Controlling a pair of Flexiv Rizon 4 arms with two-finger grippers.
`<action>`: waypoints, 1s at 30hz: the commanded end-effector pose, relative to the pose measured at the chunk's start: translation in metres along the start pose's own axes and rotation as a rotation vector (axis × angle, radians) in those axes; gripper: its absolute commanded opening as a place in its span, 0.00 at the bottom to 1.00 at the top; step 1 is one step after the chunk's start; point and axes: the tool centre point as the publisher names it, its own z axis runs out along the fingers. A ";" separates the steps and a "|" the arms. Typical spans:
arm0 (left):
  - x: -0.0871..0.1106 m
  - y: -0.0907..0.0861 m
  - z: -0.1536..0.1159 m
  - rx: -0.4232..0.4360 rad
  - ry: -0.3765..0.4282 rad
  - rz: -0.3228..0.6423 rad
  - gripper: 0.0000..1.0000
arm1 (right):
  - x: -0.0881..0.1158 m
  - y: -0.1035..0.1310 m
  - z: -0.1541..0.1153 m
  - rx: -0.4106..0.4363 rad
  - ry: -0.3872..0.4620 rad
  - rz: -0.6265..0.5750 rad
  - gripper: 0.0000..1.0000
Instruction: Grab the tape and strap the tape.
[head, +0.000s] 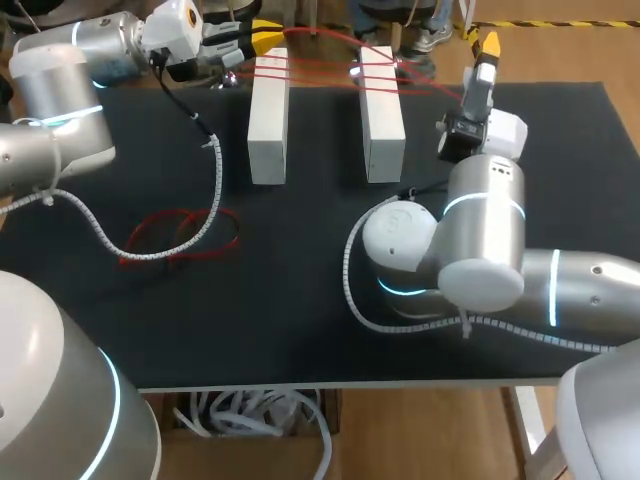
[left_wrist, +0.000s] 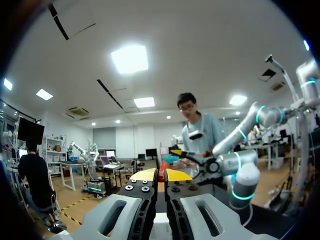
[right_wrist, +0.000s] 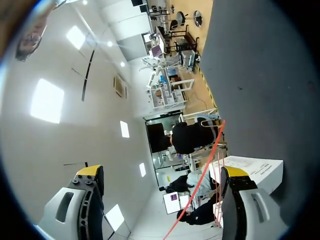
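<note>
Left gripper (head: 262, 38) stands at the far edge of the table (head: 300, 320), just beyond the left white block (head: 268, 125). In the left wrist view its two yellow tips sit almost together, pinching a thin red strip between them; that strip is the red tape (head: 320, 78). The tape is a narrow, flat, flexible band. From the left gripper it runs as several near-parallel strands across the far ends of both blocks, with one strand arching higher toward the right white block (head: 381, 120). The blocks are plain, matte, rectangular bars lying side by side with a gap between them. The table top is a dark, dull, slightly textured mat. Right gripper (head: 488, 45) is near the far edge, beyond and to the right of the right block; in its wrist view the fingers (right_wrist: 89, 172) are spread wide, with one tape strand (right_wrist: 200, 184) passing between them, close to one finger. Contact there cannot be confirmed. A loose red loop (head: 200, 250) lies slack on the mat nearer the left arm, partly crossed by a white spiral-wrapped cable (head: 212, 190). How many turns the tape makes and how it ends on the right side cannot be made out. The right arm's own body hides part of the mat beneath it.
</note>
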 end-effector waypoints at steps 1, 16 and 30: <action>0.000 0.001 0.000 0.002 -0.002 0.003 0.00 | 0.005 0.002 0.002 0.005 -0.008 0.001 1.00; 0.000 0.001 0.000 0.002 -0.002 0.003 0.00 | 0.007 0.002 0.006 -0.004 -0.006 0.005 1.00; 0.000 0.001 0.000 0.002 -0.002 0.003 0.00 | 0.010 0.003 0.005 0.001 -0.008 0.004 0.84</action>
